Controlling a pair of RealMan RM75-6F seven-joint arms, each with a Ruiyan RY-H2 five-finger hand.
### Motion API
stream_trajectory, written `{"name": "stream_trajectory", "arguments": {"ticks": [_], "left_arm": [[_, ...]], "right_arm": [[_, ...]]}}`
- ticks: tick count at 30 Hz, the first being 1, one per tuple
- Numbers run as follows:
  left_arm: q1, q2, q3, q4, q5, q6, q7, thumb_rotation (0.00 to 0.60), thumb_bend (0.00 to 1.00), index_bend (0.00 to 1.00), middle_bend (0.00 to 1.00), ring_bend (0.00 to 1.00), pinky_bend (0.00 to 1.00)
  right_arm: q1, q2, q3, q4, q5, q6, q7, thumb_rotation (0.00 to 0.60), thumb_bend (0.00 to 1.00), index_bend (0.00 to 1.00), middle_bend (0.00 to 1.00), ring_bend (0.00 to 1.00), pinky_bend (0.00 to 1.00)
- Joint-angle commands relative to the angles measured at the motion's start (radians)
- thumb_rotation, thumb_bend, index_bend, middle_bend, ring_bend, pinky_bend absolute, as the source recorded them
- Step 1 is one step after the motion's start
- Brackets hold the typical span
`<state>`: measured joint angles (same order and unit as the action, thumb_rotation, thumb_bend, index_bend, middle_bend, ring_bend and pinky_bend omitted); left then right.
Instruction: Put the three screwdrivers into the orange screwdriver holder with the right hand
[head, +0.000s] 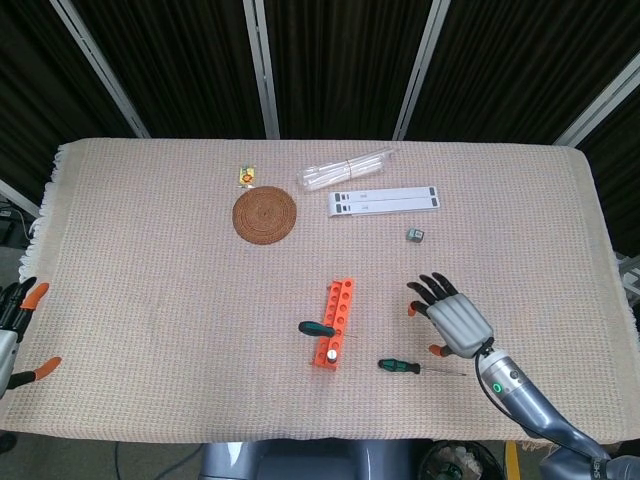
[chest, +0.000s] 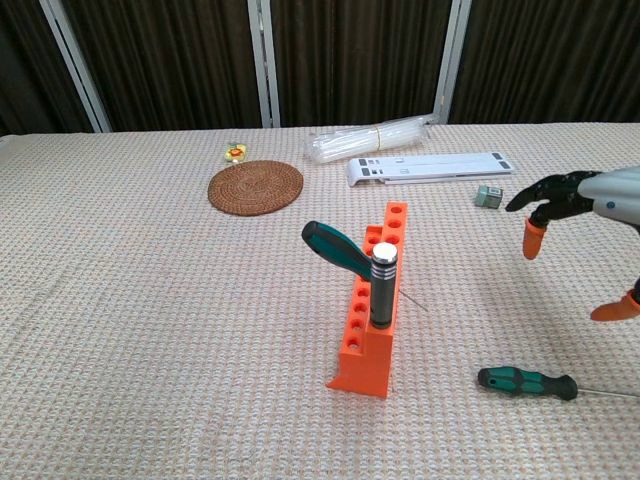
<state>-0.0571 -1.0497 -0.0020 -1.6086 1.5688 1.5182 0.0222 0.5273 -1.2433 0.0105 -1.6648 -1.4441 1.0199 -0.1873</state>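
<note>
Near the front middle of the table (head: 150, 250) I see the orange screwdriver holder (head: 337, 320), standing on the woven cloth with its row of holes running away from me. Two screwdrivers are already in it: a dark-handled screwdriver (chest: 381, 290) with a silver cap stands upright in a near hole, and a green-handled screwdriver (chest: 338, 248) sits just behind it, tilted over to the left. The last green screwdriver (head: 400, 366) lies flat on the table to the right of the holder, well apart from it, handle toward the holder and thin shaft pointing right.

My right hand (head: 455, 318) hovers above the table, right of the holder and just beyond the loose screwdriver, not touching it. It holds nothing; the fingers (chest: 533, 238) are spread and pointing down and away, orange tips showing. My left hand (head: 18, 330) shows only at the far left edge of the head view, off the table; its orange-tipped fingers are apart and nothing is in it.

Farther back lie a round woven coaster (head: 264, 214), a small yellow item (head: 246, 176) beside it, a clear bundle of tubes (head: 345, 167), a flat white strip (head: 385, 200) and a small grey cube (head: 415, 235).
</note>
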Motion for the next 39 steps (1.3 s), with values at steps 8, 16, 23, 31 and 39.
{"name": "stream_trajectory", "arguments": {"ticks": [8,16,23,31,39], "left_arm": [[0.001,-0.001,0.0,0.007,-0.006,-0.002,-0.006,0.6,0.08,0.0,0.0,0.0,0.0],[0.0,-0.004,0.0,0.012,-0.008,-0.005,-0.011,0.6,0.08,0.0,0.0,0.0,0.0],[-0.002,-0.008,0.001,0.014,-0.008,-0.009,-0.013,0.6,0.08,0.0,0.0,0.0,0.0],[0.002,-0.01,0.002,0.024,-0.013,-0.006,-0.021,0.6,0.08,0.0,0.0,0.0,0.0],[0.002,-0.01,0.002,0.022,-0.011,-0.006,-0.018,0.6,0.08,0.0,0.0,0.0,0.0]], "right_arm": [[-0.015,-0.059,-0.047,-0.033,0.035,-0.035,-0.119,0.6,0.04,0.36,0.07,0.0,0.0],[-0.024,-0.093,-0.067,-0.039,0.032,-0.037,-0.177,0.6,0.04,0.37,0.07,0.0,0.0],[-0.033,-0.152,-0.069,-0.005,0.016,-0.023,-0.173,0.6,0.04,0.38,0.06,0.0,0.0],[-0.04,-0.221,-0.051,0.092,-0.006,0.005,-0.128,0.6,0.04,0.39,0.06,0.0,0.0],[-0.039,-0.268,-0.041,0.185,-0.03,0.019,-0.085,0.6,0.04,0.4,0.06,0.0,0.0]]}}
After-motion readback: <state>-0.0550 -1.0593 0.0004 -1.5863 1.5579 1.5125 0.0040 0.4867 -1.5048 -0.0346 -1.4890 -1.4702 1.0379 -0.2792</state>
